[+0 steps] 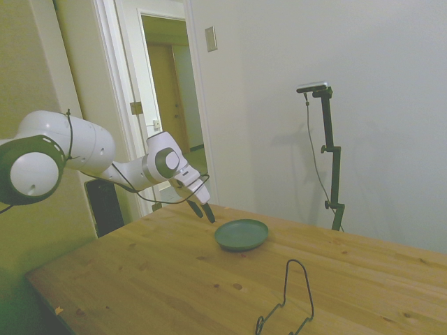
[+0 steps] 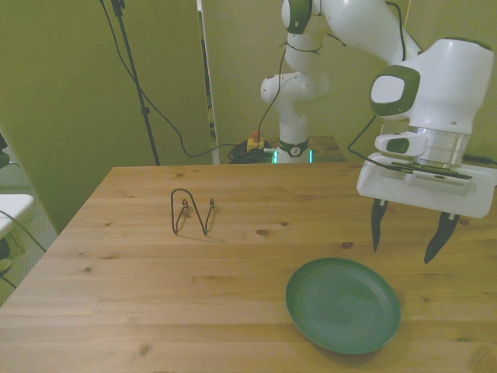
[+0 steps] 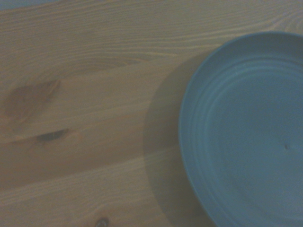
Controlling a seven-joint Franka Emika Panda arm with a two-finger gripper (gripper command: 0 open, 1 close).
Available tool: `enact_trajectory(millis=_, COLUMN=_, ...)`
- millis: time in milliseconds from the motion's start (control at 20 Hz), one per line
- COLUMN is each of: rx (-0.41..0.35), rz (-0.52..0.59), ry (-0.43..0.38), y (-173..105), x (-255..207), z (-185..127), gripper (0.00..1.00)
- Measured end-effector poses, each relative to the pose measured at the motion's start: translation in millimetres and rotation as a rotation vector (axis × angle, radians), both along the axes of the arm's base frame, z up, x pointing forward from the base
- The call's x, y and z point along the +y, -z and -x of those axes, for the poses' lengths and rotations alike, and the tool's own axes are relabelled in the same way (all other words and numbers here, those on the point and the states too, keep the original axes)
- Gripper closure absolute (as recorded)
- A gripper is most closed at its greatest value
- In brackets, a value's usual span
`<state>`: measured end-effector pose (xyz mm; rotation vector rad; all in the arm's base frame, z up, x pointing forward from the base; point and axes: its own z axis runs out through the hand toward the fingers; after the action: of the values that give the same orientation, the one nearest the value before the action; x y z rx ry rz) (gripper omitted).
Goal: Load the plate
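Observation:
The dark teal-green plate (image 2: pixel 343 305) lies flat on the wooden table (image 2: pixel 155 295), near the front edge toward the front view's right; the side view shows the plate (image 1: pixel 241 234) past the gripper. My gripper (image 2: pixel 406 241) hangs open and empty just above the table, beside the plate's far right rim. Seen from the side, the gripper (image 1: pixel 203 210) sits close to the plate's left edge. The wrist view holds part of the plate (image 3: pixel 246 137) and bare wood.
A bent dark wire rack (image 2: pixel 192 210) stands on the table toward the front view's left, apart from the plate; the same rack (image 1: pixel 286 300) appears near the table's near edge in the side view.

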<state>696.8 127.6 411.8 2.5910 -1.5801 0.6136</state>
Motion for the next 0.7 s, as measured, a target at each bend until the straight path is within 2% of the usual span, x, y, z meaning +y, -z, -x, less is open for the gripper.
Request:
enact_trajectory(millis=300, rx=0.014, rz=0.087, ry=0.001, y=29.5, x=-2.4, z=-27.8, gripper=0.00)
enact_trajectory(millis=650, rx=0.039, rz=0.119, ry=0.007, y=43.3, x=-4.5, z=-30.1, gripper=0.00)
enact_trajectory(millis=700, rx=0.042, rz=0.122, ry=0.007, y=45.8, x=-5.4, z=-30.3, gripper=1.00)
